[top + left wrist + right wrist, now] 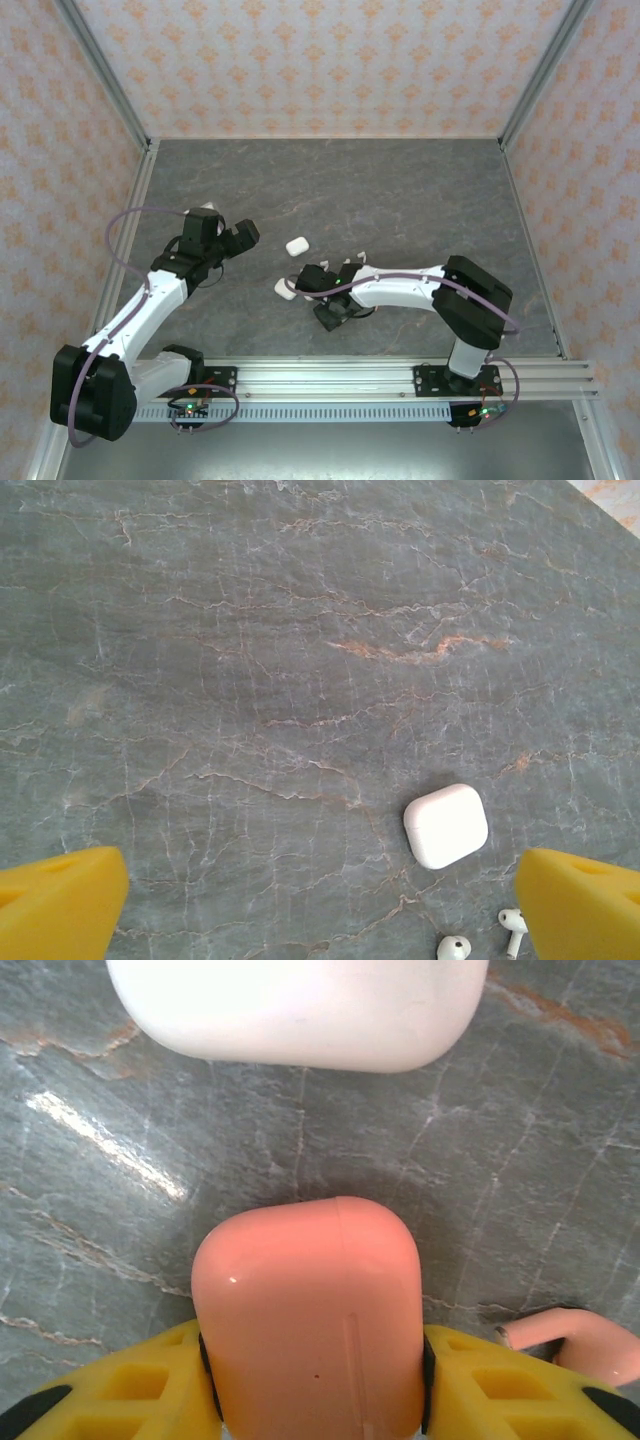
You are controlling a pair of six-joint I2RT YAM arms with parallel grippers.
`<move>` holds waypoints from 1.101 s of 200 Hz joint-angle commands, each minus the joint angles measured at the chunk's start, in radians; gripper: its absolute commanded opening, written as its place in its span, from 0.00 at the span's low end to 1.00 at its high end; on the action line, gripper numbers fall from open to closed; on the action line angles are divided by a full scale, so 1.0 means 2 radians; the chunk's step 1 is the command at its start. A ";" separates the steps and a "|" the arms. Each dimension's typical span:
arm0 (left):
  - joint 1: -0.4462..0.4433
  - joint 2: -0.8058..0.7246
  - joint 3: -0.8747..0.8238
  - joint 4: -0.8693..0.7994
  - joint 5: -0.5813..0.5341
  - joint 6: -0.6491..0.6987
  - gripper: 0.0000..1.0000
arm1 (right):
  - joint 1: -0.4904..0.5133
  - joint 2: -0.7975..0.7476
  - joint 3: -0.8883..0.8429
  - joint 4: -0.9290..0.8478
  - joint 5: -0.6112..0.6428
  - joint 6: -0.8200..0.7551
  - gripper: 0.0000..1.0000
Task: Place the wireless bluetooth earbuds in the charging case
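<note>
Top view: on the grey marble-pattern tabletop (400, 190) we had everything clustered mid-table, nearer the near edge than the far one. The left gripper (238, 238) hovered left of centre. A small rounded white plastic charging case (296, 244) lay just beside it toward the right edge. The right gripper (312, 281) sat low near centre, with a second white case (284, 288) just beside it on the left-edge side.

Left wrist: yellow fingers (60, 900) were spread wide with nothing between them. The white plastic charging case (446, 825) lay ahead with its lid shut. Two tiny white stemmed plastic earbuds (452, 947) lay loose on the tabletop just beside it, near the other finger and not in any case.

Right wrist: the right gripper (312, 1360) was clamped on a glossy rounded coral-pink plastic charging case (310, 1290). Its lid looked shut to us. One coral-pink stemmed earbud (590, 1345) lay on the tabletop right by a finger; we couldn't tell if they touched. A white case (300, 1010), likely the second white case, lay close ahead, apart from the coral one.

Risks, as we judged them:
- The coral shell was smooth and curved, so extra squeeze or a tilt could pop it out of the pads.
- Any sideways shift of the right gripper could flick the coral earbud away.
- The lid has to open before anything goes in.
- The earbuds were tiny and stemmed, so they would roll easily and be hard to pinch square.
</note>
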 commanded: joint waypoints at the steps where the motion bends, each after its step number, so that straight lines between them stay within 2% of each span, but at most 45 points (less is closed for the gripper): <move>1: -0.004 -0.014 0.029 -0.033 -0.004 0.021 1.00 | 0.001 -0.035 -0.014 0.009 0.034 -0.020 0.44; 33: -0.004 -0.021 0.053 -0.051 0.044 0.045 1.00 | 0.002 -0.092 -0.013 0.027 0.081 -0.074 0.44; 70: -0.007 -0.027 0.081 -0.060 0.143 0.060 0.99 | -0.006 -0.166 -0.016 0.086 0.138 -0.186 0.44; 134: -0.028 -0.040 0.117 -0.050 0.272 0.066 0.93 | -0.052 -0.286 -0.061 0.257 0.125 -0.391 0.44; 173: -0.068 -0.040 0.129 -0.020 0.308 0.065 0.92 | -0.061 -0.301 -0.063 0.295 0.114 -0.464 0.43; 196: -0.095 -0.033 0.137 -0.010 0.312 0.070 0.92 | -0.063 -0.303 -0.062 0.301 0.102 -0.478 0.43; 220: -0.124 -0.016 0.150 -0.003 0.313 0.078 0.86 | -0.063 -0.303 -0.059 0.302 0.092 -0.484 0.43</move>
